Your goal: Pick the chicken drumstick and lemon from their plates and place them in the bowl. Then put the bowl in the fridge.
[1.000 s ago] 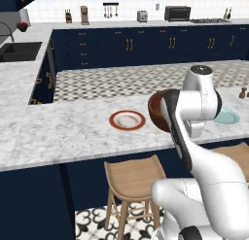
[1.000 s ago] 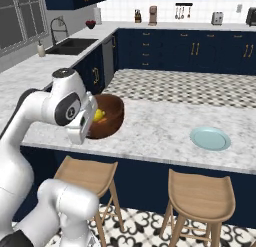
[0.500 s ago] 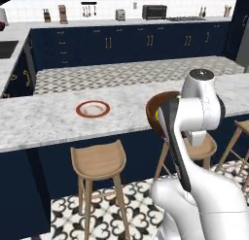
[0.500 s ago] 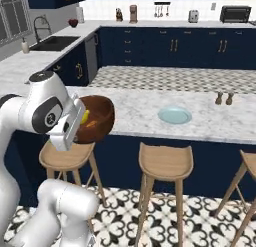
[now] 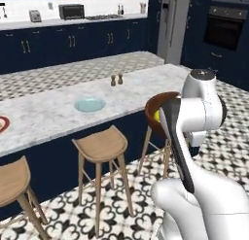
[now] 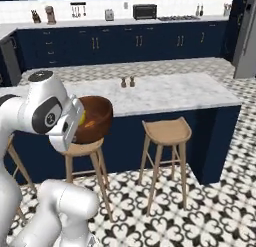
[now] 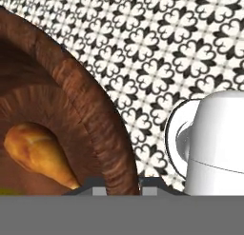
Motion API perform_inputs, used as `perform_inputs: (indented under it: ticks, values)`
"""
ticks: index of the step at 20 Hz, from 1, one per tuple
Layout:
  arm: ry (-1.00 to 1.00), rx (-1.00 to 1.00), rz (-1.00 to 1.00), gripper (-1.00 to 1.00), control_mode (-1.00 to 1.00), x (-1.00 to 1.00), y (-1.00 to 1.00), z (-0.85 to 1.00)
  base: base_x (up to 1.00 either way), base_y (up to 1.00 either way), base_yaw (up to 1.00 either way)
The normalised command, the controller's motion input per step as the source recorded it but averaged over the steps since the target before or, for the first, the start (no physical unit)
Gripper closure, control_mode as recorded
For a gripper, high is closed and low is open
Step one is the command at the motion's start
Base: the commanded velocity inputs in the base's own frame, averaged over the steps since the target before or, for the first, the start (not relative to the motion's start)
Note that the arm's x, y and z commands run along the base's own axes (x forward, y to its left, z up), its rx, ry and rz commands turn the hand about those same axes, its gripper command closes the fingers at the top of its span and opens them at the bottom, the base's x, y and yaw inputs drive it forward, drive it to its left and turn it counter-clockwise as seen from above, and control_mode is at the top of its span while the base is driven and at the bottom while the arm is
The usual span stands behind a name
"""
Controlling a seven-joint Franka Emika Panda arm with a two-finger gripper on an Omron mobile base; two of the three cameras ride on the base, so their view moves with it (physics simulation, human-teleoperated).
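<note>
Drumstick (image 7: 38, 153) and lemon (image 5: 156, 116) inside bowl (image 6: 95, 118)

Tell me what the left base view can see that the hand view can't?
The left base view alone has the light blue plate on the marble counter, wooden stools and the grey fridge. The hand view alone has the chicken drumstick lying inside the bowl, with the gripper shut on its rim. Both share the brown bowl and the patterned floor.

The bowl (image 6: 95, 120) hangs off the desk (image 6: 165, 93), above a stool (image 6: 80, 148), with the chicken drumstick (image 7: 38, 153) and lemon (image 5: 156, 116) inside. Two plates lie on the desk, one near two shakers (image 5: 116, 80).
</note>
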Motion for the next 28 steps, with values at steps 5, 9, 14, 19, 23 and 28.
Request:
perform_inputs:
  ticks: [5, 9, 14, 19, 23, 28]
  values:
    - [0.0, 0.0, 0.0, 1.0, 1.0, 0.0, 0.0, 0.0, 0.0, -0.94, -0.71]
    - [0.0, 0.0, 0.0, 1.0, 1.0, 0.0, 0.0, 0.0, 0.03, -0.92, -0.7]
    - [0.0, 0.0, 0.0, 1.0, 1.0, 0.0, 0.0, 0.0, 0.75, -0.57, -0.29]
    - [0.0, 0.0, 0.0, 1.0, 1.0, 0.0, 0.0, 0.0, 0.95, -0.72, 0.08]
    - [0.0, 0.0, 0.0, 1.0, 1.0, 0.0, 0.0, 0.0, 1.0, -0.99, 0.14]
    - [0.0, 0.0, 0.0, 1.0, 1.0, 0.0, 0.0, 0.0, 1.0, -0.62, 0.21]
